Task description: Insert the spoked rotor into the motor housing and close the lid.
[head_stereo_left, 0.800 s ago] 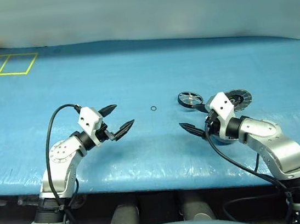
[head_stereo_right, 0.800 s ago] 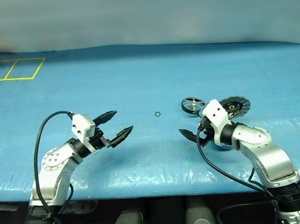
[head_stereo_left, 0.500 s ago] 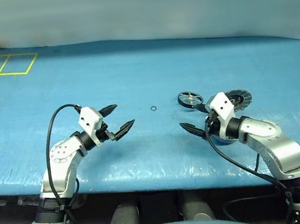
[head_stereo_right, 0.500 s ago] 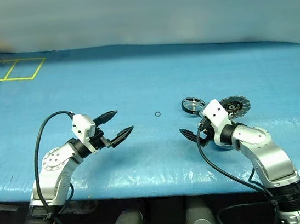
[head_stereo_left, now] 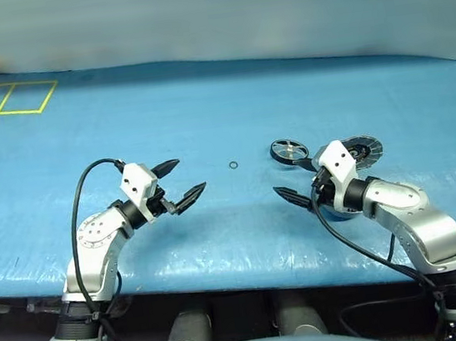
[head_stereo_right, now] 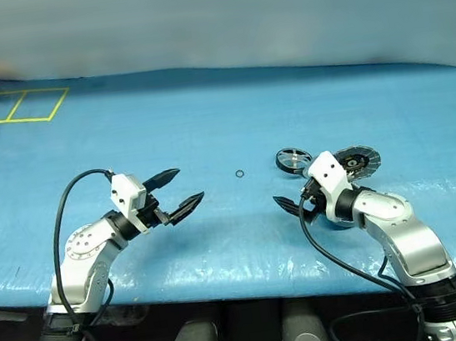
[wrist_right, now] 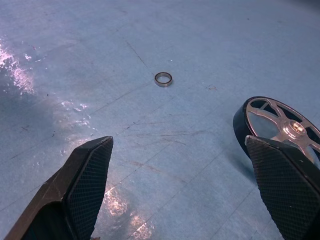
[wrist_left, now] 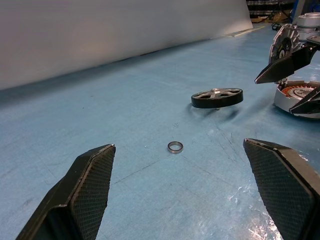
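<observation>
- Head views: nothing has changed over the last moment; both arms hang where they were and every part lies as before, so the task has not advanced and the rotor is yet to be picked up. The left gripper (head_stereo_left: 182, 182) hovers above the blue table cover (head_stereo_left: 203, 106) at about 8 o'clock of the scene, fingers spread wide and empty, pointing toward 3 o'clock. The right gripper (head_stereo_left: 296, 195) sits at about 4 o'clock, pointing toward 9 o'clock and tipped slightly down, also spread and holding nothing.
- The spoked rotor (head_stereo_left: 289, 150) lies flat on the cover just beyond the right gripper, at its 12 o'clock. The lid (head_stereo_left: 365, 151), grey-ribbed, rests at 3 o'clock of the rotor, partly behind the right wrist. A small o-ring (head_stereo_left: 234, 165) lies alone between the two grippers, at 9 o'clock of the rotor.
- Left wrist view: the left fingers (wrist_left: 90, 185) stand far apart, level over the cover. The o-ring (wrist_left: 175, 147) is near, the rotor (wrist_left: 217, 98) farther off, and the motor housing (wrist_left: 297, 98), copper windings showing and open, sits beneath the right gripper's black tips.
- Right wrist view: the right fingers (wrist_right: 85, 190) are wide apart; the rotor (wrist_right: 280, 130) lies just beside one finger, untouched, which I judge a short reach away.
</observation>
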